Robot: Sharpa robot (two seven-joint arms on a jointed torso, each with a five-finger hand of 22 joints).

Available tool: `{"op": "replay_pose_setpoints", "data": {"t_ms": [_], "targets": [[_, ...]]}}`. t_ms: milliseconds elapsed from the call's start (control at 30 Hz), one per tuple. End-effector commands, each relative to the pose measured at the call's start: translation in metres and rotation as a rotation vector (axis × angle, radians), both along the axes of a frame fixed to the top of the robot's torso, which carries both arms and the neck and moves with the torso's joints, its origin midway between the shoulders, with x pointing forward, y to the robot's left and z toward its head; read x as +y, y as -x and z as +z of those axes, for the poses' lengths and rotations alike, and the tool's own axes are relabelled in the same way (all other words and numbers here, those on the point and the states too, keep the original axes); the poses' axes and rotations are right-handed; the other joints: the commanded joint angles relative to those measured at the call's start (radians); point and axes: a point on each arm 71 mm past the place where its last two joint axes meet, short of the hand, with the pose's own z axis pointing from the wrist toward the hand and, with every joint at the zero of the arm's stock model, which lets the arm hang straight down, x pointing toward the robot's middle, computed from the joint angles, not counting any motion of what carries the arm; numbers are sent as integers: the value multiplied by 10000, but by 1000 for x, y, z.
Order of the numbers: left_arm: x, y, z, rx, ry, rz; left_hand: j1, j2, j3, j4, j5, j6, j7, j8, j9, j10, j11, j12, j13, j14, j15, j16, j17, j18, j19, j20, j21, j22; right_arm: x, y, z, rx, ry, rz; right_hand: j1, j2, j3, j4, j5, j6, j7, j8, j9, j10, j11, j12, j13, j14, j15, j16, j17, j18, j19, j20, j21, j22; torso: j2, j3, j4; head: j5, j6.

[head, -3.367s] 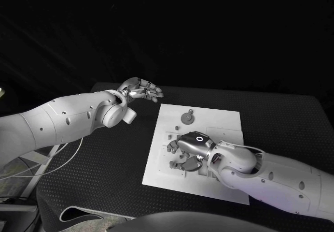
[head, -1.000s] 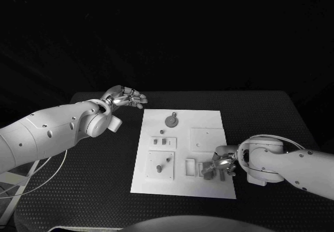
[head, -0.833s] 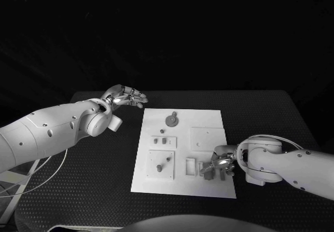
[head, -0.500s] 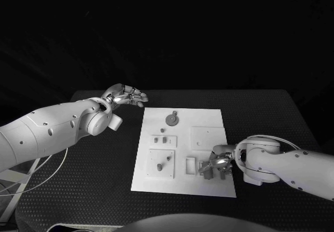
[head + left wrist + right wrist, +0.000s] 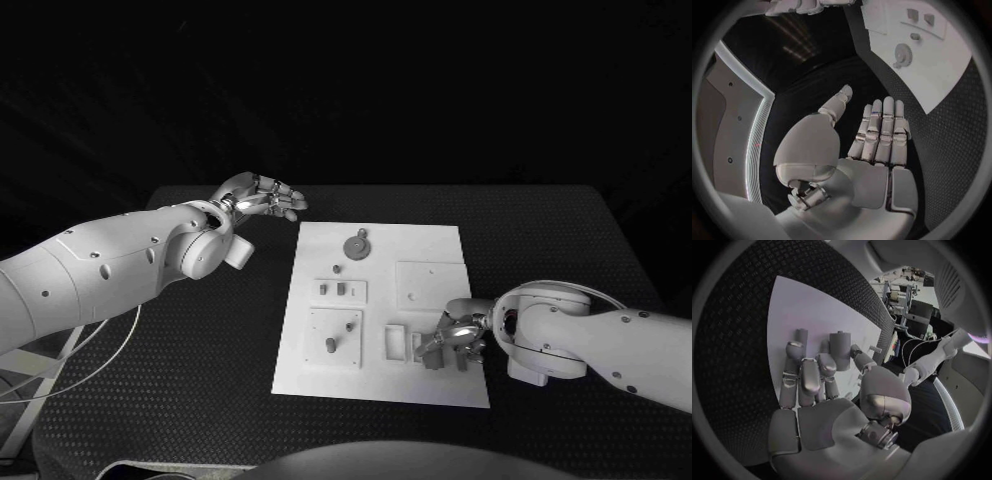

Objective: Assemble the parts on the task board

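Observation:
The white task board [image 5: 378, 262] lies mid-table. My right hand [image 5: 456, 337] hovers above its near right part, fingers stretched flat over the board [image 5: 801, 305]. A grey peg [image 5: 840, 346] stands between the thumb and a fingertip, both touching it; a second grey peg [image 5: 801, 335] lies past the other fingertips. In the head view two grey parts [image 5: 433, 351] show at that hand. My left hand [image 5: 265, 196] hovers open above the table beyond the board's far left corner, palm [image 5: 873, 145] empty.
On the board sit a round grey disc [image 5: 355, 247], a small peg [image 5: 336, 269], a small plate with two pieces [image 5: 339, 292], a square plate with two parts [image 5: 330, 346] and a raised square [image 5: 428, 283]. Black matting [image 5: 548, 230] surrounds the board.
My right hand has left the board's middle for its near right part; over the last second it only shifts slightly at the grey parts. The left hand stays put.

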Motion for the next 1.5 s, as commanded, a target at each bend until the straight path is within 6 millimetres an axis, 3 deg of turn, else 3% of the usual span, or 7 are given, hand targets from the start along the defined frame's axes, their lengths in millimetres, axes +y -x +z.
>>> {"op": "replay_pose_setpoints", "data": {"t_ms": [33,133,333,633,867,1100,1500], "targets": [[-3,0,0,55,114,-161,-80,43,-64,22,-45,-56,-17,1,-11,-62,12,25,-12,47,16,-62,11,2,47,35,19,-16,-3,-5,6,654,-819,-1242,564,800,1428,-931,23,122,2,77,86,64,2,-64,1,-64,-47,31,-83,146,-31,51,44,199,0,-10,20,12,-12],[-4,0,0,52,107,-147,-84,31,-69,18,-45,-64,-15,-3,-14,-69,14,23,-16,37,19,-74,16,1,39,37,17,-20,0,-7,12,680,-1039,-1339,528,798,1466,-940,23,160,-10,85,98,59,-9,-87,-9,-81,-55,21,-128,146,-41,55,54,200,-2,-20,28,36,-12],[-4,0,0,51,110,-154,-89,28,-71,19,-44,-65,-13,-4,-16,-70,15,24,-19,30,22,-83,21,-1,32,39,15,-24,14,-8,15,652,-1243,-1155,482,783,1487,-935,22,181,-16,83,105,61,-16,-104,-16,-85,-61,21,-146,146,-46,59,64,199,2,4,12,68,-7],[-6,1,0,67,121,-194,-95,26,-72,20,-44,-66,-12,-4,-17,-72,15,24,-21,25,25,-91,27,-3,27,42,14,-28,25,-11,13,914,-1259,-999,372,807,1532,-918,23,188,-20,57,111,52,-21,-160,-44,-108,-71,12,-220,146,-55,65,78,194,3,-26,7,87,-16],[-3,1,0,74,103,-151,-99,25,-74,21,-44,-67,-11,-4,-18,-73,16,25,-23,23,26,-96,31,-3,24,43,14,-30,34,-15,10,934,-1234,-882,306,799,1546,-917,22,184,-18,38,112,36,-19,-202,-67,-126,-72,4,-262,146,-65,70,84,192,5,3,5,124,-57],[-4,1,0,89,103,-163,-105,26,-75,23,-44,-68,-11,-4,-19,-74,16,25,-25,22,28,-100,35,-4,23,44,15,-32,36,-16,9,1020,-1149,-733,247,775,1555,-916,22,182,-16,23,114,22,-17,-239,-87,-141,-71,-3,-300,146,-74,73,88,190,8,-10,-6,149,-76],[-4,1,0,102,102,-171,-115,26,-77,25,-44,-70,-10,-5,-20,-76,18,25,-28,20,29,-107,43,-4,20,45,16,-35,39,-16,7,1175,-1028,-563,211,779,1585,-915,23,178,-13,4,116,0,-14,-290,-115,-164,-68,-14,-352,146,-89,75,88,187,5,13,-8,234,-157]]}}
